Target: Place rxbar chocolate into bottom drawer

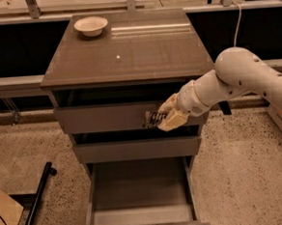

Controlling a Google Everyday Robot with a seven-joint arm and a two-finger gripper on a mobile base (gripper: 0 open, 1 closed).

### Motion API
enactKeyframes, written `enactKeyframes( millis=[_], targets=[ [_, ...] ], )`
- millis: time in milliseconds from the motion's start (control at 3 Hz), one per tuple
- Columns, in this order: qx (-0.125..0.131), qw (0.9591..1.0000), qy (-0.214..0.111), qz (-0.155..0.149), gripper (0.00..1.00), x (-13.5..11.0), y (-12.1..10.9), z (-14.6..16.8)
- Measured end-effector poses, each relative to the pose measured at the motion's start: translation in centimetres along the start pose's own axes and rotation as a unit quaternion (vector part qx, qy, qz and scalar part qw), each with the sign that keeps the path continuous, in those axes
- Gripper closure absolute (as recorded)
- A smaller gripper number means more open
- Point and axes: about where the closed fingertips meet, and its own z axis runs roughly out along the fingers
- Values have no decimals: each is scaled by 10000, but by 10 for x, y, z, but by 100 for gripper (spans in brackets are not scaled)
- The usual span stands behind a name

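Jaws: closed on the rxbar chocolate (153, 119), one cream finger above it and one below.

Gripper (164, 115): in front of the cabinet (127, 57), level with the top drawer's front (102, 118), toward its right side, pointing left.

Rxbar chocolate: dark wrapper with light print, held in the air. It sticks out leftward from the fingers against the top drawer's front, above the middle drawer (134, 150) and higher still than the open bottom drawer (137, 194).

Arm (235, 74): white, reaching in from the right of the cabinet, its wrist just past the cabinet's right front corner.

Bottom drawer: lowest of the cabinet's three, pulled far out toward the camera, its flat grey floor and side walls showing. The bar is not in it.

White bowl (91, 26): on the cabinet top, back left corner, upright.

Black pole (36, 204): on the speckled floor (242, 175), left of the cabinet's base, lying at a slant.

Cardboard piece (4, 218): on the floor, further left of the cabinet, at the lower corner of the view.
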Motion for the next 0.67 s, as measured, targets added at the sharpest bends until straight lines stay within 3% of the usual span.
enactKeyframes(
  millis=[333, 667],
  targets=[
    [-71, 10000, 29, -9, 100, 1, 1, 3],
    [-372, 9992, -69, 147, 100, 16, 16, 38]
  ],
)
